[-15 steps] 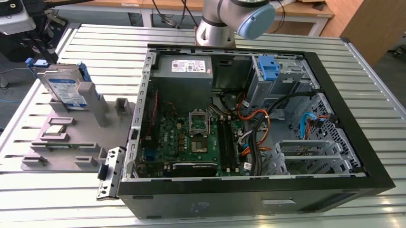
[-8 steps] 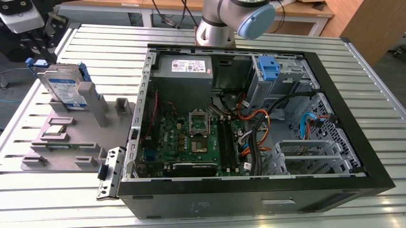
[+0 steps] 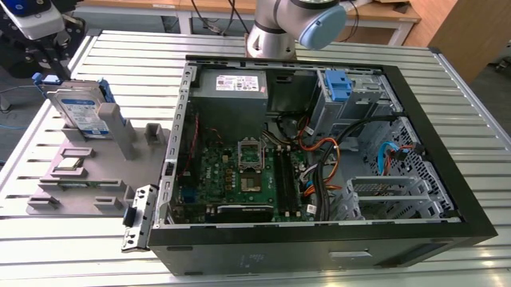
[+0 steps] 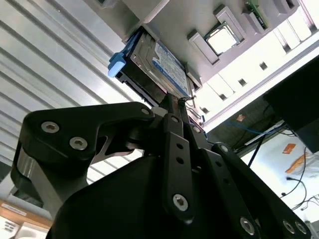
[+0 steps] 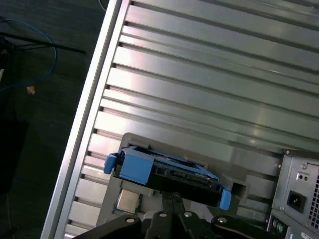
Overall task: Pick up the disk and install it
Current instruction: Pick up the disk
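Pressing together at their tips, the black metal fingers (image 4: 175, 144) of the gripper (image 4: 171, 101) leave no gap and hold nothing in both wrist views. Just beyond the tips stands the disk (image 4: 167, 62), a flat rectangular silver hard drive with a blue-and-white label, clipped in blue plastic side rails. Whether the tips touch it cannot be told. The disk stands on edge in a slot of the grey plastic fixture tray (image 3: 104, 155), near a square silver processor chip (image 4: 223, 39) lying flat on the tray. The tray rests on the ribbed aluminium table (image 3: 119, 54). In the exterior view it lies to the exterior view's left of the open black computer case (image 3: 279, 254), which holds a grey power-supply box (image 3: 236, 89) and a blue plastic bracket (image 3: 338, 85).
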`<action>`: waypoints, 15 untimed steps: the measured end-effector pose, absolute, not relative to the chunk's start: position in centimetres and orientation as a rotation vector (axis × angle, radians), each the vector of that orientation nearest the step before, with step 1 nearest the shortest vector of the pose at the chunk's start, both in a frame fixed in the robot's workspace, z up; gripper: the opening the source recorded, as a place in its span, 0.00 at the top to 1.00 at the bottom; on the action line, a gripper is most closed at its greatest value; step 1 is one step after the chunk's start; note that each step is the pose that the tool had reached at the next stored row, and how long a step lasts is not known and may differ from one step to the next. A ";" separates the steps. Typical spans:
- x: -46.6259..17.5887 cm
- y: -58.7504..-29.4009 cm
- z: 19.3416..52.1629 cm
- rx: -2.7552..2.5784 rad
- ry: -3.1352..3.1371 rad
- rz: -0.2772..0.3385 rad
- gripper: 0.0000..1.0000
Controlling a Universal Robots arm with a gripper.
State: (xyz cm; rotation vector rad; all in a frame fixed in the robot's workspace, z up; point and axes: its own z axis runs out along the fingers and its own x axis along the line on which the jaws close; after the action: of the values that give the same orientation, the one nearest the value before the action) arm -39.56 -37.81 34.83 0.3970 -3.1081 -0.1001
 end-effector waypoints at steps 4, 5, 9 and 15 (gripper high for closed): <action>-39.6 -37.8 34.8 0.498 -3.091 -0.100 0.90; -39.6 -37.8 34.8 0.523 -3.087 -0.100 0.90; -39.6 -37.8 34.8 0.624 -3.066 -0.099 0.90; -39.6 -37.8 34.8 0.771 -3.029 -0.098 0.90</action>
State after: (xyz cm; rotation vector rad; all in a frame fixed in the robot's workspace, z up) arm -39.56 -37.81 34.80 0.7705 -3.0293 -0.0985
